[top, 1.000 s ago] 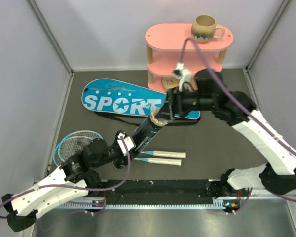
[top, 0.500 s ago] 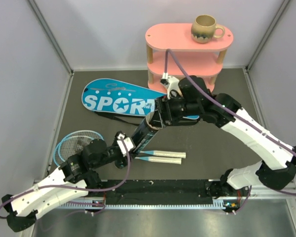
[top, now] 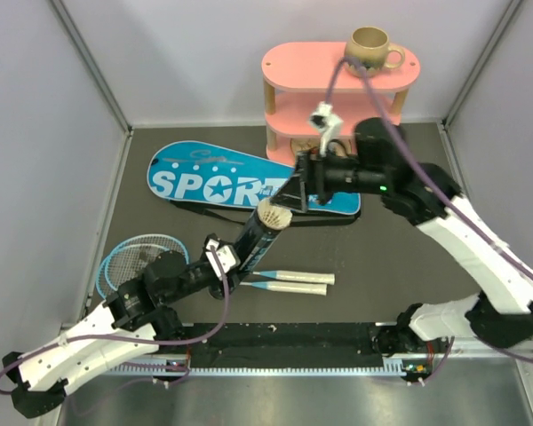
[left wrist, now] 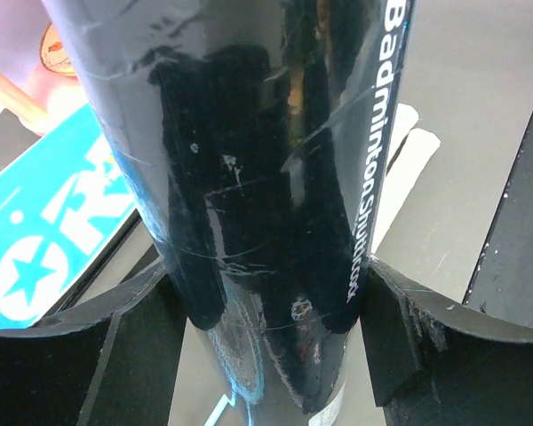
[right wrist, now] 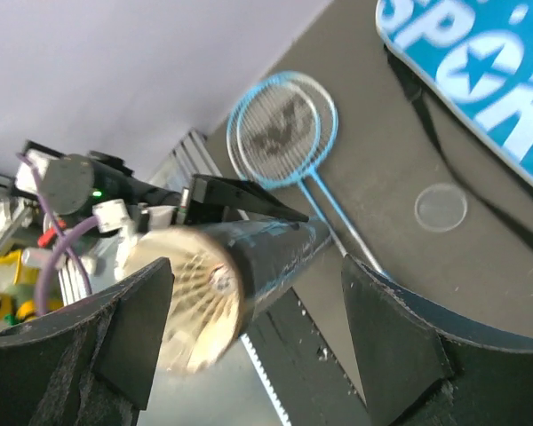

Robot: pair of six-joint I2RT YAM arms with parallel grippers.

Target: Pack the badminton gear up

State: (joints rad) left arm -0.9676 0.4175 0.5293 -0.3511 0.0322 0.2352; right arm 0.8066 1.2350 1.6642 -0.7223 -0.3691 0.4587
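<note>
My left gripper point(top: 220, 262) is shut on the long black tube point(top: 253, 238) and holds it tilted up toward the right. In the left wrist view the tube point(left wrist: 266, 177) fills the gap between the fingers point(left wrist: 115, 346). A white feather shuttlecock point(top: 273, 216) sits in the tube's open mouth. My right gripper point(top: 293, 193) hangs open just beyond that mouth; in its wrist view the shuttlecock point(right wrist: 191, 306) lies between the spread fingers point(right wrist: 409, 346). Two light-blue rackets point(top: 138, 257) lie at the left, their white handles point(top: 293, 282) under the tube. The blue "SPORT" cover point(top: 231, 182) lies behind.
A pink three-tier shelf point(top: 338, 89) stands at the back with a beige mug point(top: 373, 49) on top. A clear round disc point(right wrist: 441, 207) lies on the dark mat near the cover's strap. Grey walls close in both sides.
My right gripper has drawn back up and to the right from the tube's mouth and spread wider. The shuttlecock now shows in the tube's mouth. The left arm has shifted the tube slightly.
</note>
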